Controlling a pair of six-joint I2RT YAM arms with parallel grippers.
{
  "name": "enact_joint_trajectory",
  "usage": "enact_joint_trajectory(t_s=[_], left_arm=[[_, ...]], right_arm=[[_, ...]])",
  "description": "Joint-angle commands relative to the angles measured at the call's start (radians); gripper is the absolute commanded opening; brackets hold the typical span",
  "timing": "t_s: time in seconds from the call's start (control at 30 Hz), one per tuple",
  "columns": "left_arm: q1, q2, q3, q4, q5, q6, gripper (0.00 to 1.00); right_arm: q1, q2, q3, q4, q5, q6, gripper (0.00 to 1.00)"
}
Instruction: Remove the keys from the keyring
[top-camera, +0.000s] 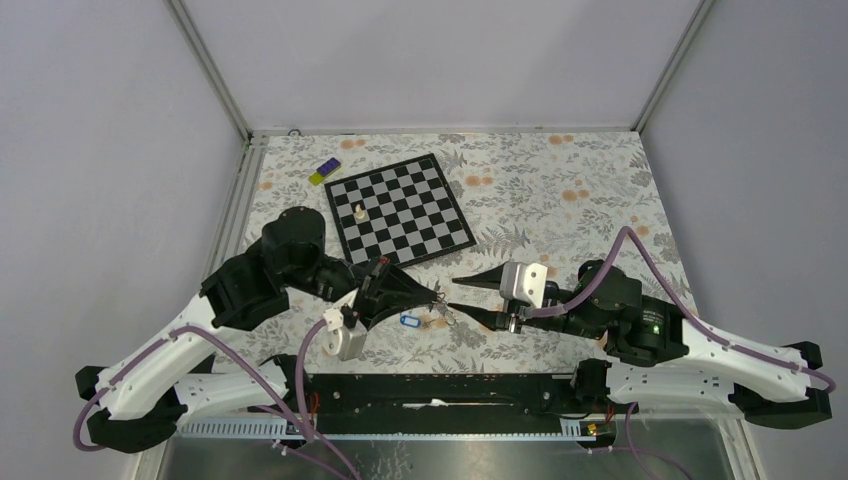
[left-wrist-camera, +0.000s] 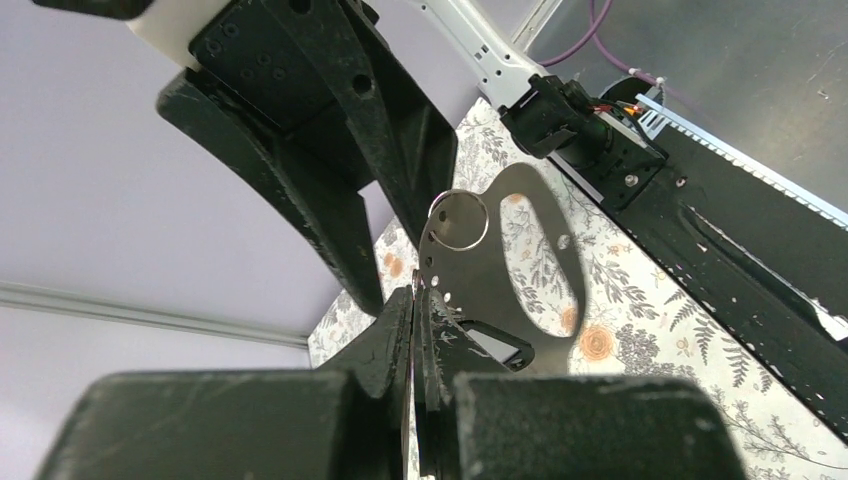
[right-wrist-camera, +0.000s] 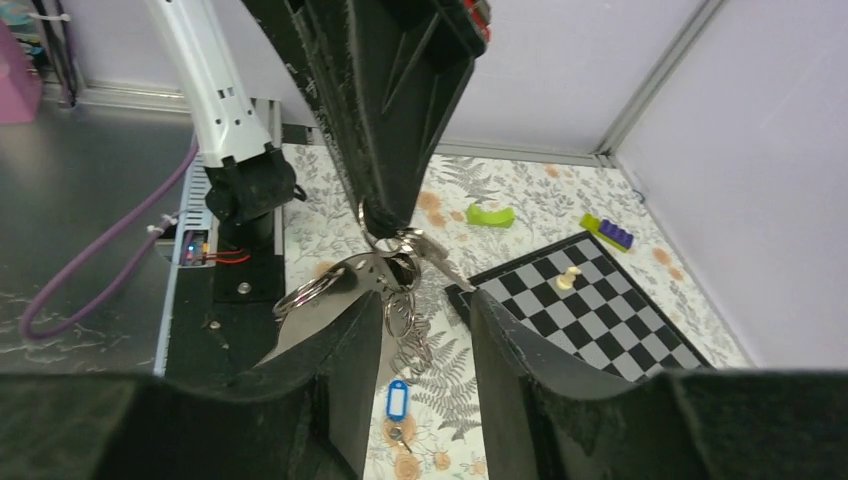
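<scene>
My left gripper (top-camera: 432, 300) is shut on a thin piece beside a flat silvery metal plate (left-wrist-camera: 500, 270) with an oval hole. The plate belongs to a raised bunch carrying a wire ring (left-wrist-camera: 460, 220) and silvery keys (right-wrist-camera: 432, 250). In the right wrist view the left fingers (right-wrist-camera: 385, 200) come down from above onto the bunch (top-camera: 442, 314). My right gripper (top-camera: 465, 297) is open, with its jaws on either side of the hanging rings (right-wrist-camera: 402, 315) and touching nothing. A blue tag with a white label (right-wrist-camera: 397, 397) lies on the table below, with a small key (right-wrist-camera: 398, 433) beside it. I cannot tell whether the tag is linked to the bunch.
A chessboard (top-camera: 400, 208) with a white chess piece (top-camera: 358, 211) lies behind the grippers. A purple and green brick (top-camera: 325, 171) sits at the back left, and a green piece (right-wrist-camera: 490, 214) lies near it. The black base rail (top-camera: 430, 385) runs along the near edge.
</scene>
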Motion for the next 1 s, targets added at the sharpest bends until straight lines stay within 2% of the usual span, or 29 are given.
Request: enact_joint_trajectory(t_s=[0.0, 0.33, 0.5, 0.67, 0.8, 0.9, 0.97], left_arm=[[0.000, -0.025, 0.009, 0.090, 0.005, 0.034, 0.00], [0.000, -0.023, 0.007, 0.091, 0.020, 0.033, 0.00], [-0.001, -0.023, 0.004, 0.091, 0.023, 0.035, 0.00], [0.000, -0.020, 0.008, 0.091, 0.027, 0.039, 0.00], [-0.002, -0.019, 0.012, 0.091, 0.025, 0.041, 0.00], [0.000, -0.021, 0.015, 0.091, 0.017, 0.043, 0.00], [0.000, -0.022, 0.017, 0.091, 0.009, 0.045, 0.00]], right_arm=[[0.006, -0.002, -0.006, 0.073, -0.063, 0.060, 0.43], [0.006, 0.011, -0.048, 0.194, -0.057, 0.095, 0.43], [0.006, 0.003, -0.065, 0.246, -0.058, 0.123, 0.38], [0.006, 0.006, -0.069, 0.246, -0.051, 0.135, 0.37], [0.006, 0.008, -0.071, 0.239, -0.046, 0.141, 0.31], [0.007, 0.009, -0.073, 0.232, -0.030, 0.145, 0.31], [0.006, 0.004, -0.078, 0.230, -0.012, 0.150, 0.35]])
